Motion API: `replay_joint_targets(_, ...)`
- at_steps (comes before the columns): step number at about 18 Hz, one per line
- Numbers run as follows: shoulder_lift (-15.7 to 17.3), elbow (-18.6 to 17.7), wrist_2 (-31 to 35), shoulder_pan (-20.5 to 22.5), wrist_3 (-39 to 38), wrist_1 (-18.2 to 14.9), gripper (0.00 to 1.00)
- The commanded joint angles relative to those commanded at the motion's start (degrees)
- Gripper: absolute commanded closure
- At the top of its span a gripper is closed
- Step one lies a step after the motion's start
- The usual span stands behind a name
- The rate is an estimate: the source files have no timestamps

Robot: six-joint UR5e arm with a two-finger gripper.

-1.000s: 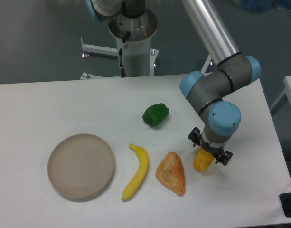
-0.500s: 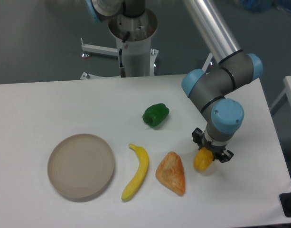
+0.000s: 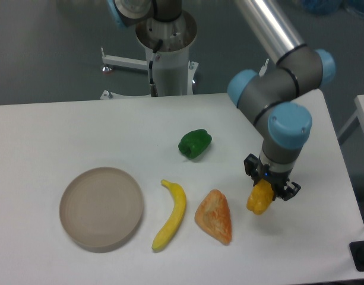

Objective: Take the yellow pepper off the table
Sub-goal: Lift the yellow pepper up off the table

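The yellow pepper (image 3: pixel 259 200) is small and yellow-orange, at the right side of the white table (image 3: pixel 81 130). My gripper (image 3: pixel 265 188) points straight down onto its top and is shut on it. The wrist hides the pepper's stem. The pepper hangs well clear of the table.
An orange-tan triangular pastry piece (image 3: pixel 215 217) lies just left of the pepper. A yellow banana (image 3: pixel 171 215) lies further left, a round beige plate (image 3: pixel 101 206) at the front left, and a green pepper (image 3: pixel 195 143) behind. The table's right edge is close to the gripper.
The gripper has moved slightly to the right, and the yellow pepper has moved with it, away from the pastry piece.
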Motion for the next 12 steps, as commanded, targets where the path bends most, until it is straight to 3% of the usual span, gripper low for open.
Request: replay_joint_targets(12,0.53,-0.44,-0.09,-0.79,-0.18,0.18,0.61)
